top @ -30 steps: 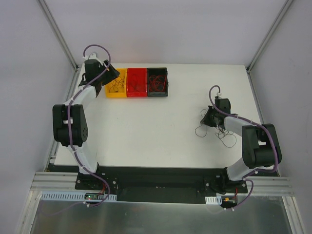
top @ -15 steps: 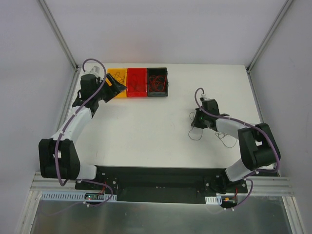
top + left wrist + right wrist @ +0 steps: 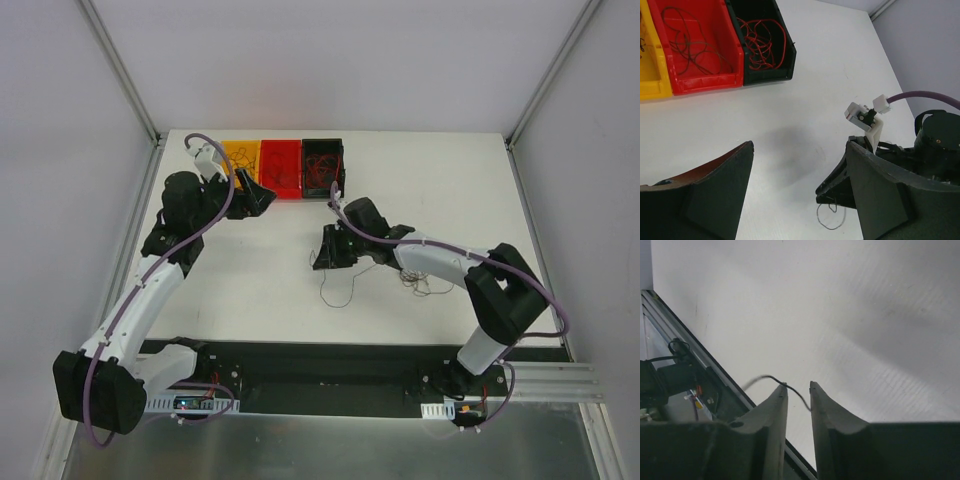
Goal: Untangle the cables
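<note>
A loose tangle of thin dark cables [image 3: 432,284] lies on the white table, right of centre. One thin cable [image 3: 340,292] trails from my right gripper [image 3: 322,260] down toward the near edge. In the right wrist view that cable [image 3: 771,377] arches over one fingertip and drops through the narrow gap of the right gripper [image 3: 797,386], whose fingers stand slightly apart and do not pinch it. My left gripper [image 3: 262,195] hovers by the red bin, open wide and empty [image 3: 799,146]. It sees the right gripper [image 3: 819,193] with a cable loop [image 3: 830,229] beneath it.
Three bins stand at the back left: yellow [image 3: 240,156], red [image 3: 281,168] with dark wires, black [image 3: 322,166] with red wires. The red bin [image 3: 690,45] and black bin [image 3: 760,45] show in the left wrist view. A black rail [image 3: 320,365] runs along the near edge.
The right gripper has travelled left across the table, drawing one cable out of the tangle, and its jaws have parted. The left gripper has pulled back from the yellow bin toward the centre and opened wider.
</note>
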